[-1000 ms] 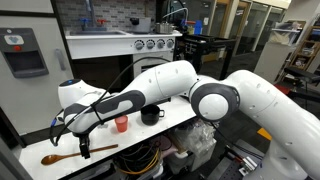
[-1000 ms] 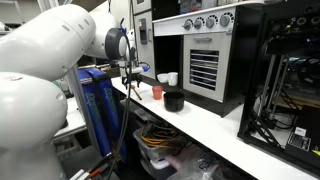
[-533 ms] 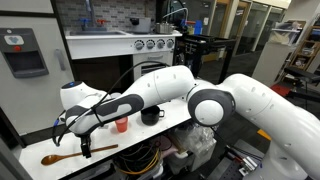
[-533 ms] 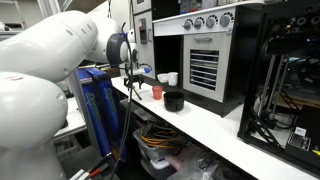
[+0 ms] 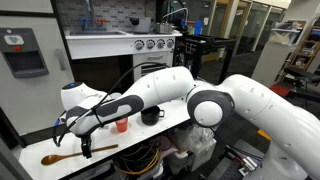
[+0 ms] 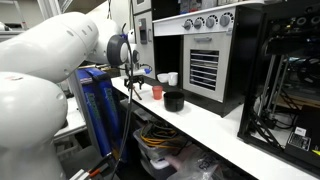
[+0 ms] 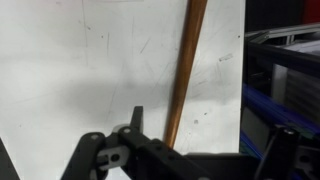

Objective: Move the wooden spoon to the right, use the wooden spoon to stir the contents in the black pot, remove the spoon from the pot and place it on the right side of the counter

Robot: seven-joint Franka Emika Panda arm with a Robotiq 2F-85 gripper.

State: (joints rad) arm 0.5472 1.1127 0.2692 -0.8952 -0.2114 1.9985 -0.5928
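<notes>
Gripper [image 5: 85, 149]: we see it pointing down at the counter [image 5: 185, 117], low over the spoon. The jaws are spread wide and nothing is gripped.
Spoon [image 5: 102, 149]: lies flat on the counter. Its bowl is at the end away from the pot, and its handle tip is near the red cup [image 5: 121, 125].
Spoon vs. gripper: in the wrist view the handle [image 7: 186, 70] runs in between the two fingers, closer to one finger [image 7: 134, 118] than to the other. We cannot tell whether wood and finger touch.
Pot [image 5: 151, 116]: upright on the counter, just beside the red cup, on the cup's side away from the spoon's bowl. It is well apart from the gripper. We cannot make out its contents.
Red cup: upright, between the spoon's handle end and the pot.
White mug [image 6: 171, 79]: behind the pot [image 6: 174, 101] and red cup [image 6: 157, 92], toward the back of the counter.
Arm [image 5: 150, 90]: reaches over the pot and red cup toward the spoon's end of the counter.
Spoon, exterior view with mug: we see its handle as a thin brown stick, left of the red cup.
</notes>
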